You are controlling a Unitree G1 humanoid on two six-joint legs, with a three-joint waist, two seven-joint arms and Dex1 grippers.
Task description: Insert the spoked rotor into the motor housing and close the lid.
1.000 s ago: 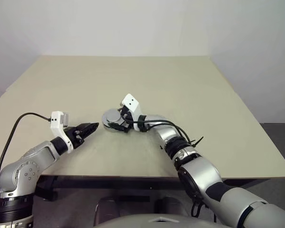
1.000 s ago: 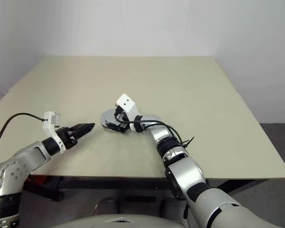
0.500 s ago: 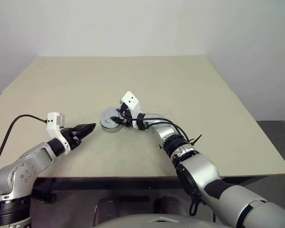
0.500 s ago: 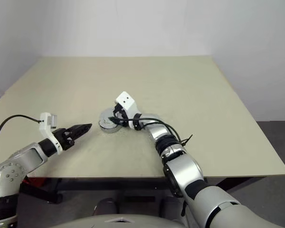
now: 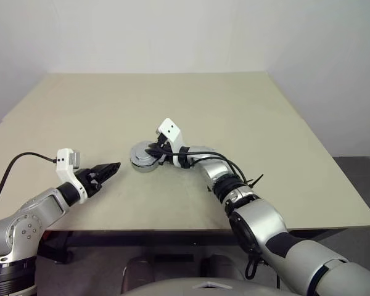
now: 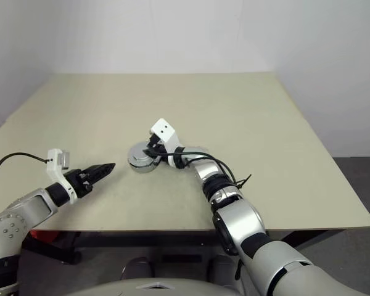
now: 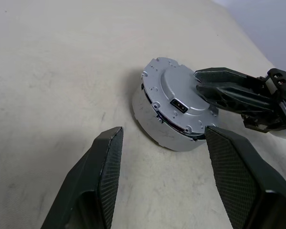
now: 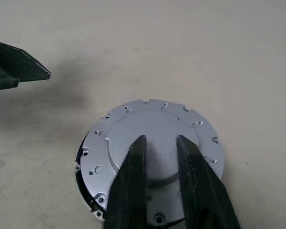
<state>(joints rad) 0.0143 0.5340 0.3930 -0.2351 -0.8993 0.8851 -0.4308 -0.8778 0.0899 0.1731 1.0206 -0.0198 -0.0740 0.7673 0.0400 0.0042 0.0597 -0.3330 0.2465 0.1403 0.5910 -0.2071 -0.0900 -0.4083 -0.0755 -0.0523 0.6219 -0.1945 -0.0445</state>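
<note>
no readable text, labels or numbers

Matt grey metal lid (image 8: 152,143), matt beige table (image 5: 234,111)

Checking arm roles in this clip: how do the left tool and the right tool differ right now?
The left tool has its fingers spread wide and holds nothing, hanging over bare table short of the motor housing. The right tool has its fingers drawn close, with a narrow gap, lying over the lid atop the housing. Both point at the assembly.
</note>
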